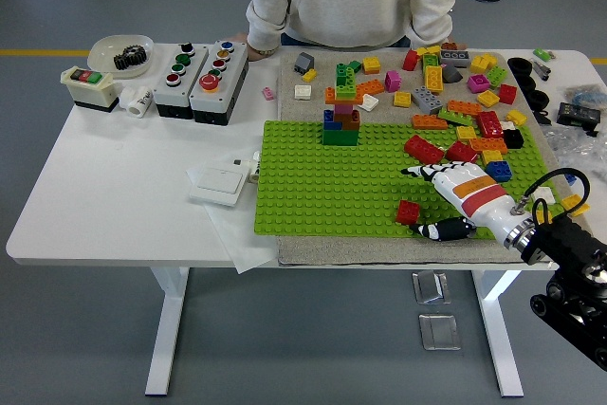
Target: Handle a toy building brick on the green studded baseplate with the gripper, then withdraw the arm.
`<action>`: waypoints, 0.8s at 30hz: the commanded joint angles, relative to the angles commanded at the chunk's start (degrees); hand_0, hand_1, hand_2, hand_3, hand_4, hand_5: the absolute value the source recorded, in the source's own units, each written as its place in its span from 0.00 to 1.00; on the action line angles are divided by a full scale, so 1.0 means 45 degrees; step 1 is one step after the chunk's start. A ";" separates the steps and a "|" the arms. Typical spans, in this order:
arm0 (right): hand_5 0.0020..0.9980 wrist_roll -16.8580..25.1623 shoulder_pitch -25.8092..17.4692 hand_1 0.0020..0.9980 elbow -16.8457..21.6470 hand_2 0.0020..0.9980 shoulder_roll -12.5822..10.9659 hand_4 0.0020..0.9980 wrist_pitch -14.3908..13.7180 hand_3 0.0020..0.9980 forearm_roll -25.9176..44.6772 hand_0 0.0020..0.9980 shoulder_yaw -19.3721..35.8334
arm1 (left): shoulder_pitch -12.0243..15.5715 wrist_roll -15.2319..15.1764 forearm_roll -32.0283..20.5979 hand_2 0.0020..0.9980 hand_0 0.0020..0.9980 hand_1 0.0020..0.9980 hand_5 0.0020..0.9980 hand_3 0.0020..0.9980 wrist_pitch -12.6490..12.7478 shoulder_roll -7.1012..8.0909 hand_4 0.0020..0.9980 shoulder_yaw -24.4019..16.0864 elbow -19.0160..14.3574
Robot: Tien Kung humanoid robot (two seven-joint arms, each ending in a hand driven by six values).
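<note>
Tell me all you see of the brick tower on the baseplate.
The brick tower stands upright at the far edge of the green baseplate, left of centre. It looks like glossy plastic: a green base, then blue, red and brown bricks, orange and green on top. Nothing touches it but the baseplate; the right hand is well away.
</note>
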 joint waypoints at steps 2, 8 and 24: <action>0.32 -0.0003 0.0015 0.69 -0.0014 0.79 0.0021 0.90 -0.0002 0.87 -0.0010 0.67 0.0033 | 0.0003 0.0002 0.0017 0.69 0.78 0.72 0.63 0.57 -0.0001 0.0000 0.59 -0.0010 0.0000; 0.32 -0.0001 0.0049 0.69 -0.0124 0.79 0.0060 0.90 0.0009 0.87 -0.0006 0.67 0.0086 | 0.0003 0.0001 0.0001 0.69 0.78 0.72 0.63 0.57 0.0000 0.0000 0.59 0.0013 0.0000; 0.32 0.0018 0.0152 0.69 -0.0289 0.80 0.0194 0.90 0.0018 0.88 0.0027 0.67 0.0122 | -0.0017 0.0007 0.0041 0.69 0.78 0.72 0.63 0.57 -0.0006 0.0000 0.59 -0.0011 0.0000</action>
